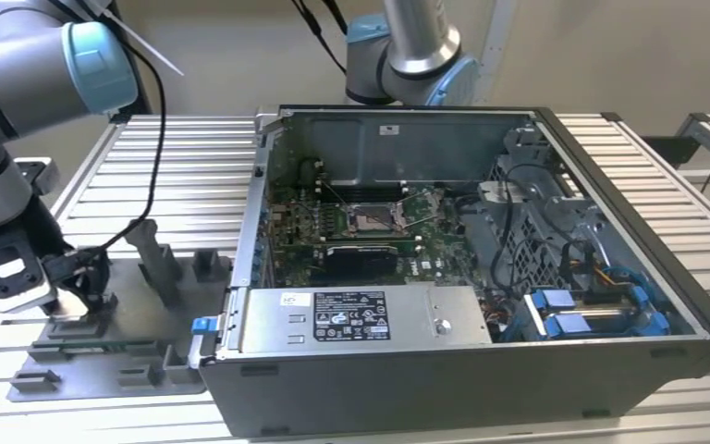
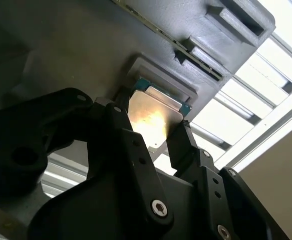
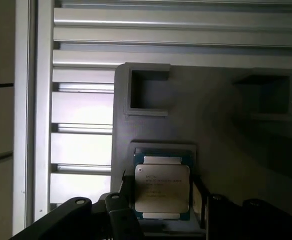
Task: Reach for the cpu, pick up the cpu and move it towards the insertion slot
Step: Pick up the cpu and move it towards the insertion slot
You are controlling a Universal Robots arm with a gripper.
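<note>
The arm point(image 1: 10, 111) bends down over the exterior view's left end of the slatted metal surface point(image 1: 182, 166). There a grey plate point(image 1: 133, 356) lies close to the near edge. The tool point(image 1: 81, 307) stands low on this plate, by the plate's edge farthest from the computer case point(image 1: 454, 379) and next to some upright grey blocks point(image 1: 158, 264).

In the first wrist view the chip point(image 3: 162, 187) lies flat, silver face up, in a shallow square seat close to one edge of the plate. It shares that edge with an open square pocket point(image 3: 148, 90) at the plate's corner. The tool is drawn in narrow around the chip, with one of its black fingers point(image 3: 197, 197) at each of two opposite sides, tight against the chip's edges. The second wrist view shows the same hold from lower down: the chip point(image 2: 153, 117) catches the light between the two fingers point(image 2: 183, 142), with the seat's raised rim just behind it.

The case lies open on its side in the middle of the surface, well apart from the chip. The socket point(image 1: 373, 219) has a bright metal frame and a dark centre. It sits on the green board inside, near the middle of the case floor. A silver box point(image 1: 355, 319) fills the near corner of the case, next to the plate. A black cable point(image 1: 145, 185) hangs from the arm across the surface. Another arm point(image 1: 405, 46) stands behind the far edge of the case.
</note>
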